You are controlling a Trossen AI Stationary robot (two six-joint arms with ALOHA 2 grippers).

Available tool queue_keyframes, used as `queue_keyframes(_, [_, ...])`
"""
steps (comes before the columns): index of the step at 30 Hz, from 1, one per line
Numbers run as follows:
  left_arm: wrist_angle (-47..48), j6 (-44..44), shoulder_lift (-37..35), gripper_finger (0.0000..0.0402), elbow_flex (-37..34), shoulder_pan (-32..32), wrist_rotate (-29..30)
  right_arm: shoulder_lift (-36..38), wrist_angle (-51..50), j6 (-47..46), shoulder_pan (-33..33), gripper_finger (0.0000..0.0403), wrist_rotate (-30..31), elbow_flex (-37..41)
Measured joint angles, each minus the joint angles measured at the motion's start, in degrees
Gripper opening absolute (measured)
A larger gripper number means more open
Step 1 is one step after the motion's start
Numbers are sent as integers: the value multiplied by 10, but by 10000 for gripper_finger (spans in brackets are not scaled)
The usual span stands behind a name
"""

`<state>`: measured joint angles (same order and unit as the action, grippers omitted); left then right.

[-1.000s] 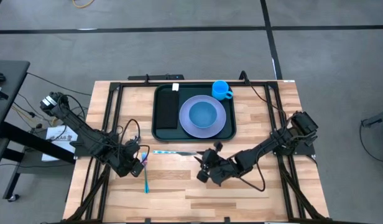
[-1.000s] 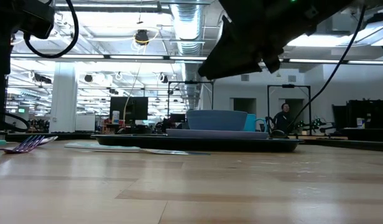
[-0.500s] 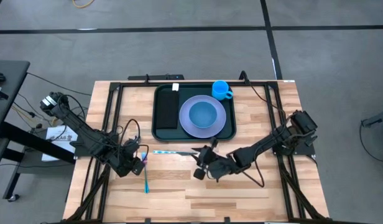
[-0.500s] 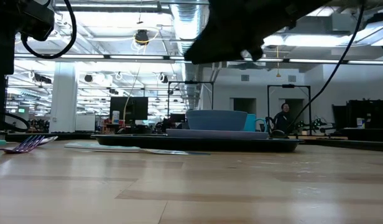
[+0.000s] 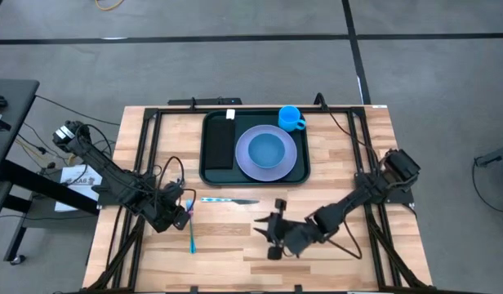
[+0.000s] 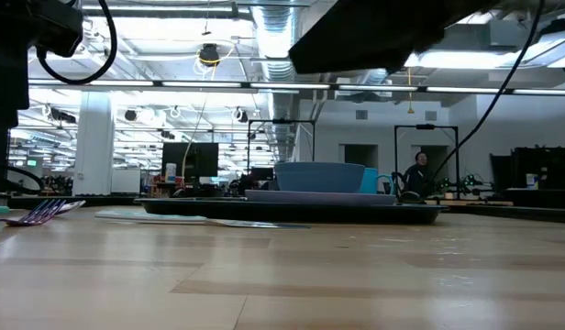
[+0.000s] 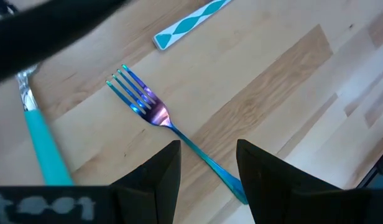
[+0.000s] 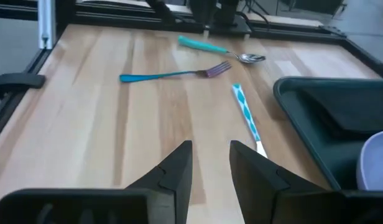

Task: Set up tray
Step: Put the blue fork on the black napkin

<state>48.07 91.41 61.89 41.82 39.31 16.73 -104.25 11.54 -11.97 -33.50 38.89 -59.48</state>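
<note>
Nearest the front edge of the wooden table, the right gripper hangs over bare wood, its two fingers parted by a narrow gap with nothing between them. To its left, at about the same depth, the left gripper sits low over the table, fingers spread apart and empty, just above the handle of a fork.

The fork lies flat on the wood, blue handle and iridescent tines, beside a spoon with a teal handle. A little farther back a knife with a teal-and-white patterned handle lies flat, parallel to the near rim of the tray and just short of it.

Beyond the knife is the tray, dark green, set toward the back middle of the table. Inside it, on the left side, lies a narrow black rectangle. Most of the rest of the tray is filled by a lavender plate, and a blue bowl stands upright in the plate's centre; whether the bowl holds anything cannot be told.

Farthest back, a blue cup stands inside the tray, in its far right corner, handle pointing right.
</note>
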Motion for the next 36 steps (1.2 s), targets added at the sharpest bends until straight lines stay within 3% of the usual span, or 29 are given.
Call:
queue_keyframes(6, [0,-12,0,143,0,0,-6,0,-15,1,-37,100,28,0])
queue_keyframes(11, [-1,3,1,143,0,0,19,0,-15,-10,-48,100,91,13])
queue_keyframes(23, [-22,-68,1,143,0,0,32,17,6,-26,-46,100,75,77])
queue_keyframes(30, [-31,34,6,143,0,4,32,45,-10,-47,-40,100,76,107])
queue_keyframes(36, [-30,131,57,143,0,29,30,69,-12,-105,-27,100,79,158])
